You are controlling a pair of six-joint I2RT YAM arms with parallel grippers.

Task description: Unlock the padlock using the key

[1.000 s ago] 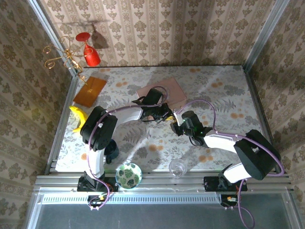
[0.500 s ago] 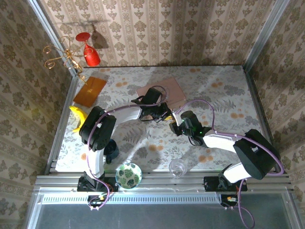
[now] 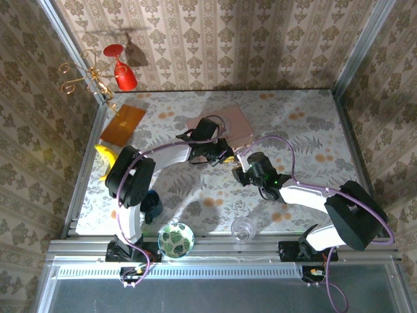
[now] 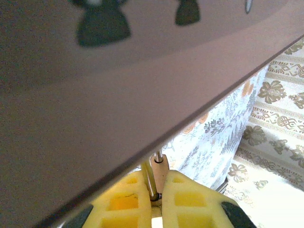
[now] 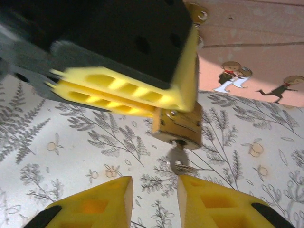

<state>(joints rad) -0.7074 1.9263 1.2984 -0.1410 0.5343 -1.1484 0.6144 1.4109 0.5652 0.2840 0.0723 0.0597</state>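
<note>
Padlock (image 5: 178,126): a small squarish metal body, brassy in this light, with two rivets near its upper edge. We see it held above the floral table (image 3: 313,130), just in front of the pink box.
Key (image 5: 179,161): silvery, seated in the keyhole on the lock's lower face, with its bow hanging toward the right gripper.
Left gripper (image 4: 156,192): clenched on the padlock's upper part, with a thin metal bar standing between its yellow pads.
Right gripper (image 5: 154,197): released, jaws apart just under the key. One tip lies near the bow; we cannot tell whether they touch.
Pink box (image 3: 228,124): flat, with cartoon figures on its lid. It stands close behind the lock, and its edge looms across the left wrist view.
In the way: the left gripper's black body covers the lock's top in the right wrist view.
Near edge: a leaf-patterned bowl (image 3: 176,239) and a clear glass (image 3: 242,229), well apart from the lock.
Left side: a banana (image 3: 106,160), a brown board (image 3: 124,124) and a red glass (image 3: 120,68).
</note>
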